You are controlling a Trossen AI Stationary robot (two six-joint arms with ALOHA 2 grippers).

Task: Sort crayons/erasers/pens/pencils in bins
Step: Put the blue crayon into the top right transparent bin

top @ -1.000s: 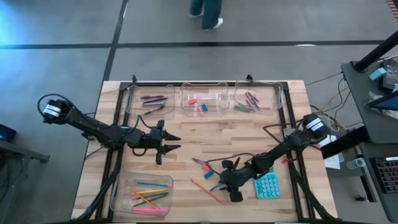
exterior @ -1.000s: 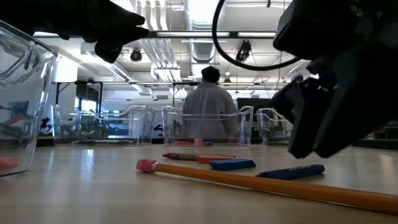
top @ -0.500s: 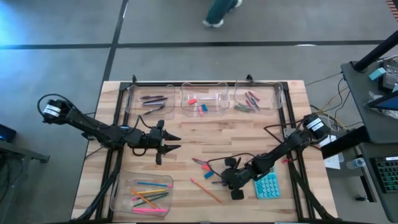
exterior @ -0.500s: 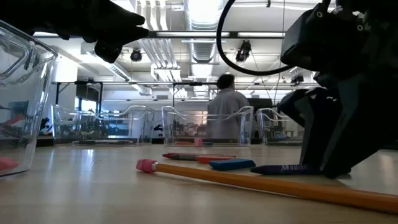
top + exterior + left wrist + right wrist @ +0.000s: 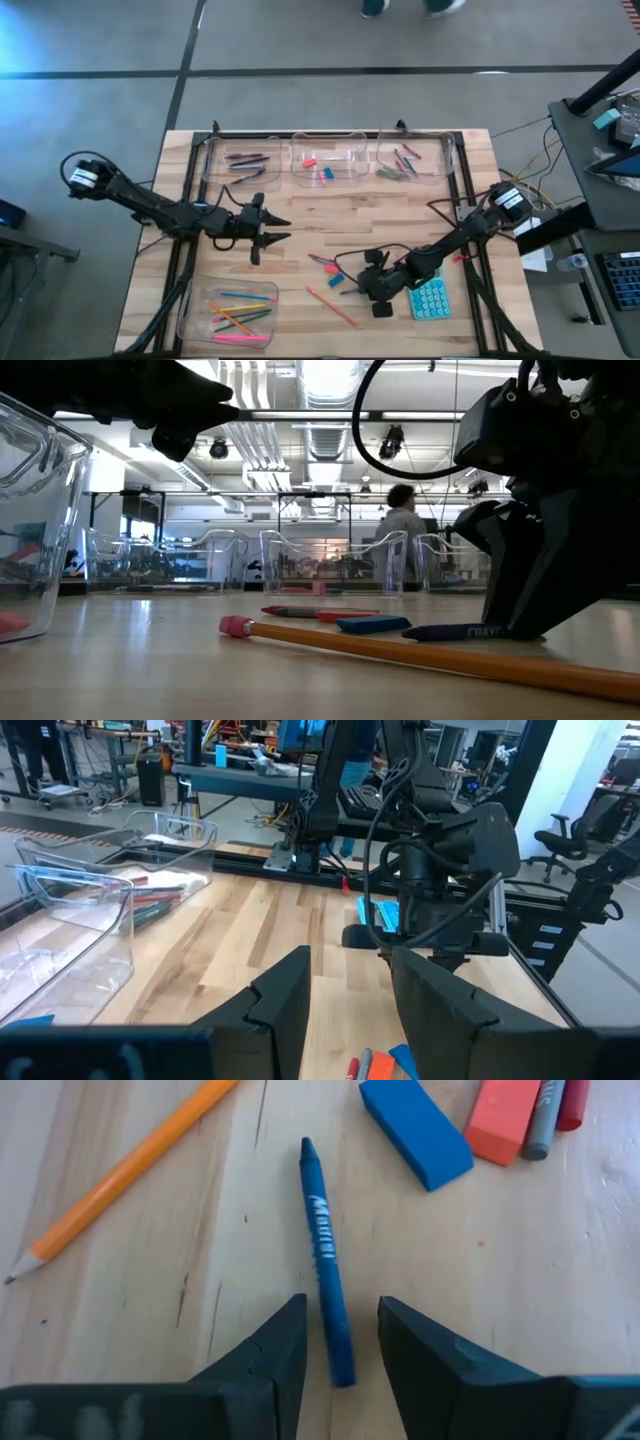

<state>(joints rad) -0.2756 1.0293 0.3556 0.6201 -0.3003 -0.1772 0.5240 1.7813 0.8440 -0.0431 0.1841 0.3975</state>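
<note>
A blue crayon (image 5: 325, 1260) with white lettering lies flat on the wooden table; it also shows in the low view (image 5: 450, 631). My right gripper (image 5: 340, 1355) is open and down at the table, one finger on each side of the crayon's near end, not touching it; in the high view it is near the table's front right (image 5: 362, 287). My left gripper (image 5: 275, 230) is open and empty above the table's middle left. An orange pencil (image 5: 130, 1175), a blue eraser (image 5: 415, 1132) and a pink eraser (image 5: 505, 1120) lie close by.
Three clear bins stand along the far edge, holding pens (image 5: 243, 160), erasers (image 5: 325, 165) and crayons (image 5: 405, 160). A fourth bin (image 5: 228, 312) with pencils is at the near left. A teal calculator (image 5: 430, 298) lies just right of my right gripper. A person walks in the room behind.
My right gripper has gone down to the table top, so that its open fingers now stand on either side of the blue crayon. The crayon has stayed on the table. My left gripper has kept still.
</note>
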